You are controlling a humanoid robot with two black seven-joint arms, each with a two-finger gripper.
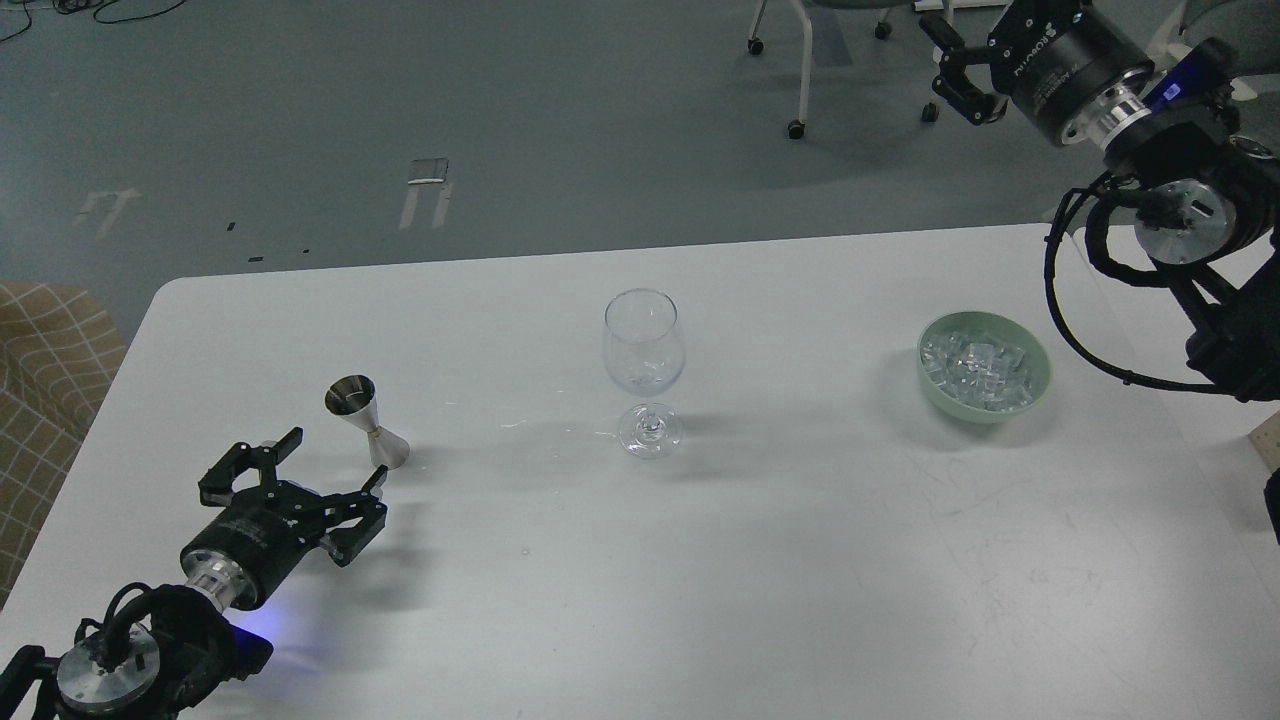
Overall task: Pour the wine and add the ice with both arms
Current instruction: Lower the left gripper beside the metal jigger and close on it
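Left tool (330,462): fingers spread, low over the desk (800,560), one fingertip near the steel jigger (365,420). Judged step: grasp it; close on the narrow waist, keep it upright.
Wine glass (644,370): centre, apparently empty.
Ice (978,368): heaped in green bowl (985,405), right.
Right tool (958,75): raised beyond the desk; fingers open.

A white table (800,560) with rounded far corners fills the lower view, its top lightly scuffed and evenly lit. Beyond it lies a grey-green floor (400,100) with pale tape marks (428,190). White chair legs on black castors (800,70) stand at the far side. A tan checked seat (45,400) sits at the left edge
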